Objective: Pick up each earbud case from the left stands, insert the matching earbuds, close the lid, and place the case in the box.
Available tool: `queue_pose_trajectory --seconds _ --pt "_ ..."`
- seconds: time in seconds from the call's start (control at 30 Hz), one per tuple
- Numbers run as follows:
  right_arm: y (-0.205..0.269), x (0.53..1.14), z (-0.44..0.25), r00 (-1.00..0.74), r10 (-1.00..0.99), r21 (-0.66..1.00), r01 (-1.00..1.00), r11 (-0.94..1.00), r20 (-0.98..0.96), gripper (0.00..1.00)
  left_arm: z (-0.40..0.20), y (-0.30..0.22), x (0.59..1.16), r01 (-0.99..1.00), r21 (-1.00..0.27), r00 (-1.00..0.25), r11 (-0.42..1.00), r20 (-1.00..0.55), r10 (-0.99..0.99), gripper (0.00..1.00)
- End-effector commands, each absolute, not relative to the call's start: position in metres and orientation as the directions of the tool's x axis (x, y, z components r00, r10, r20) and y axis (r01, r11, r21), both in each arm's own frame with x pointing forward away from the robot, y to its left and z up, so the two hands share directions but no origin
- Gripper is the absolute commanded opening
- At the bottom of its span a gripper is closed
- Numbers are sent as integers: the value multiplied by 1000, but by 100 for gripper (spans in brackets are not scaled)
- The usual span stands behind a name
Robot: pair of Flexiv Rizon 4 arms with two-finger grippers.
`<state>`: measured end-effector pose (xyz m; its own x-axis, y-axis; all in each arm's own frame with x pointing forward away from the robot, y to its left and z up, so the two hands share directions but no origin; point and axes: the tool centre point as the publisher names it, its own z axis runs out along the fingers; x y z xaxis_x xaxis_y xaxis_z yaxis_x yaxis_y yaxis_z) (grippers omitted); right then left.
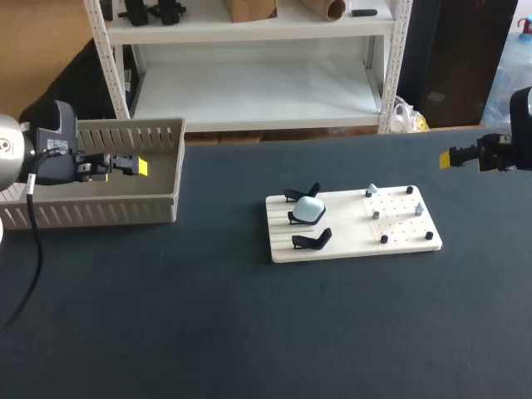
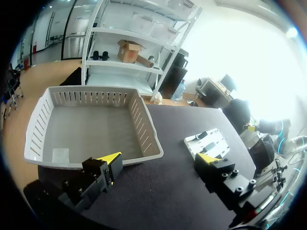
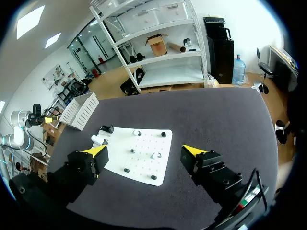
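A white board (image 1: 353,241) lies mid-table. Three black stands line its left side; the middle one carries a pale blue earbud case (image 1: 309,209), the other two (image 1: 302,194) (image 1: 312,240) are bare. Small pale blue earbuds (image 1: 376,214) sit on pegs on its right half. My left gripper (image 1: 133,166) hangs open over the grey box (image 1: 100,212), which it sees ahead with nothing inside (image 2: 91,129). My right gripper (image 1: 457,156) hovers open right of the board. From its wrist, the board (image 3: 144,167) lies under the open gripper (image 3: 144,152), the case (image 3: 97,140) at the far end.
The slatted grey box stands at the table's back left, its rim (image 2: 144,129) low. Dark table cloth (image 1: 249,332) spreads wide in front of the board. In the left wrist view the board (image 2: 208,141) lies well beyond the gripper (image 2: 160,160).
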<state>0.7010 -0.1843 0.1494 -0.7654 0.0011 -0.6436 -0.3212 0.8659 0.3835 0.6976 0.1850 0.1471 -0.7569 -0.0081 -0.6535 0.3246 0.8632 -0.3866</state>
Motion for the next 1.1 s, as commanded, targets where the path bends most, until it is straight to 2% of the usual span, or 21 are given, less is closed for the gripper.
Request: queue_pose_trajectory --seconds 0.03,0.97,1.1 --pt "-185 701 149 -766 0 384 -322 865 -643 100 148 185 699 324 -386 -759 864 -651 -6 100" --pt "-185 701 149 -766 0 384 -322 865 -643 100 148 185 699 324 -386 -759 864 -651 -6 100" --pt "-185 701 149 -766 0 384 -322 865 -643 100 152 174 701 396 -381 -743 835 -668 48 100"
